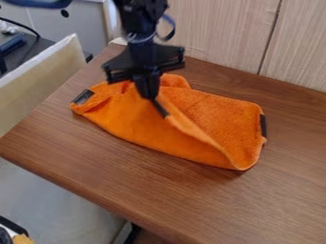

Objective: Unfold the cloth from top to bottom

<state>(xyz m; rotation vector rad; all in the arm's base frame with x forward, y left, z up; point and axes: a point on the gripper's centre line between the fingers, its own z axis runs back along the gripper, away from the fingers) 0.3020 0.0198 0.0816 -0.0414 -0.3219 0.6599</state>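
Observation:
The black gripper point(151, 96) points down over the upper middle of the orange cloth point(223, 114), its fingers close together and shut on a pinched edge of it. From there a raised fold slants down to the cloth's lower right corner. Dark patches mark the cloth at its left end, its right edge and just below the fingertips. Behind the gripper the fabric is bunched, and part of it is hidden by the arm.
The cloth lies on a brown wooden table point(146, 190). A pale wood-grain wall point(223, 38) stands along the table's back edge. Left of the table are a cream panel point(45, 76) and a dark surface with cables.

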